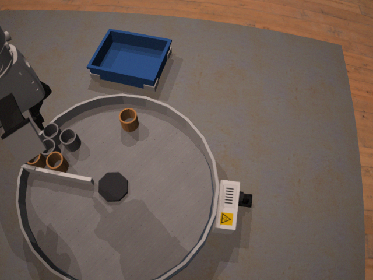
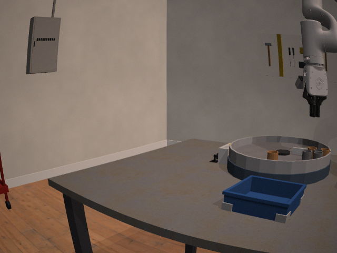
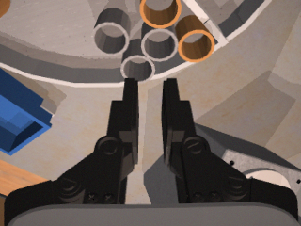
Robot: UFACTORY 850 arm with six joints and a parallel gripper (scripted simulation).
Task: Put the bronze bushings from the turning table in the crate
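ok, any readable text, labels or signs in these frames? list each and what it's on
No readable words or numbers anywhere.
Yellow warning triangle sticker on the white control box beside the turning table: symbol only, too blurred to make out.
Hexagonal logo on the gripper body: mark too small to read.
Dark slot row on the wall cabinet: vents, not text.

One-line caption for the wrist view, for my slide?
Narrowly set empty gripper above three grey steel bushings and two bronze bushings at the turning table's rim.
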